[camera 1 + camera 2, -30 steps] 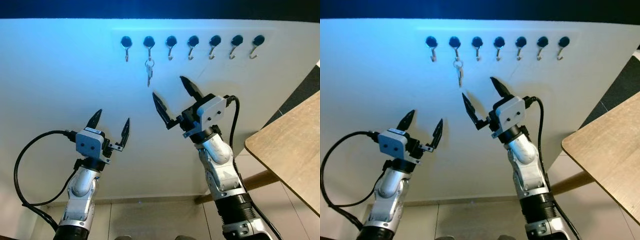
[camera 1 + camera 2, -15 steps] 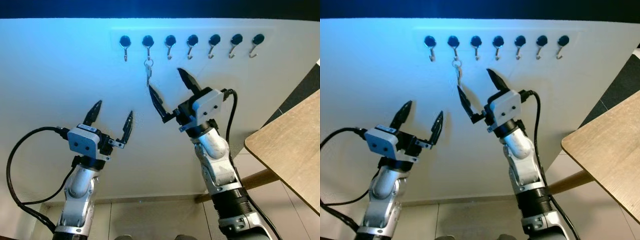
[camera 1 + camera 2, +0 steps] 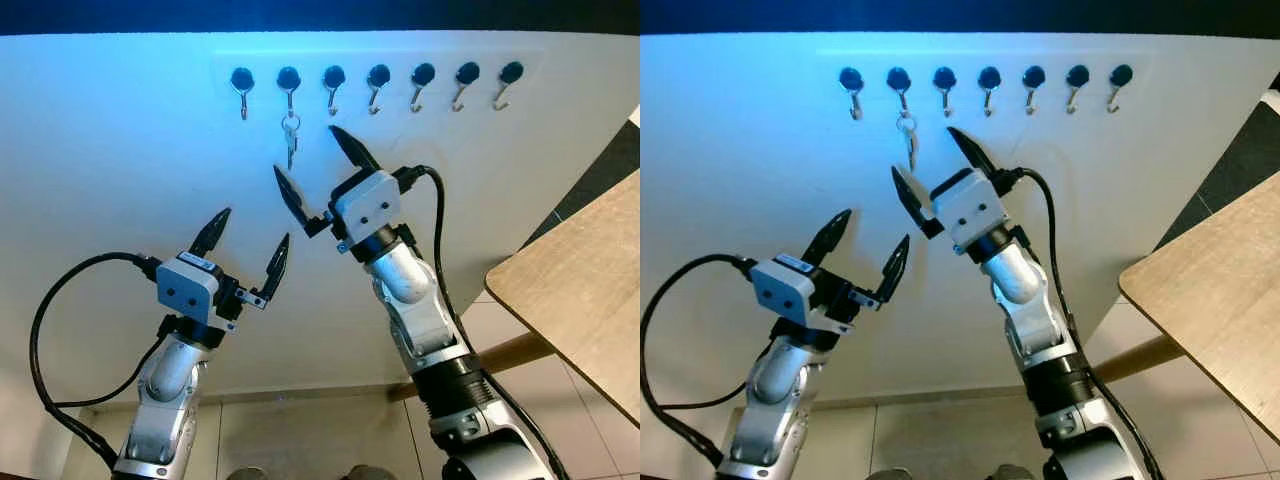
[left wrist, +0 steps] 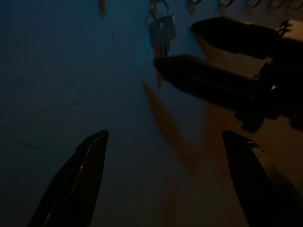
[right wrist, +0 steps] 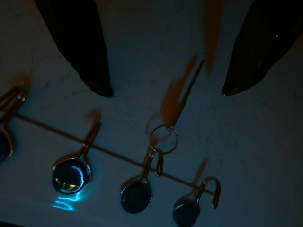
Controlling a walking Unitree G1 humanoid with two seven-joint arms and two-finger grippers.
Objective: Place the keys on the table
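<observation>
In the left eye view, a row of seven hooks (image 3: 378, 85) is seen near the top edge of a white wall (image 3: 120, 170). The keys (image 3: 290, 137) are hung on the second hook from the left. The right gripper (image 3: 312, 168) is held up just below and beside the keys, with its jaws spread wide and nothing held. The left gripper (image 3: 248, 250) is lower down, well apart from the keys, also spread wide and empty. A corner of the wooden table (image 3: 580, 300) is seen at the right edge.

In the left wrist view, which is dark, the keys (image 4: 162, 34) are seen hanging past the right gripper's black fingers (image 4: 213, 82).

In the right wrist view, the key ring (image 5: 164, 138) is seen on its hook, between the two spread fingers (image 5: 80, 42) but not touched by them.
</observation>
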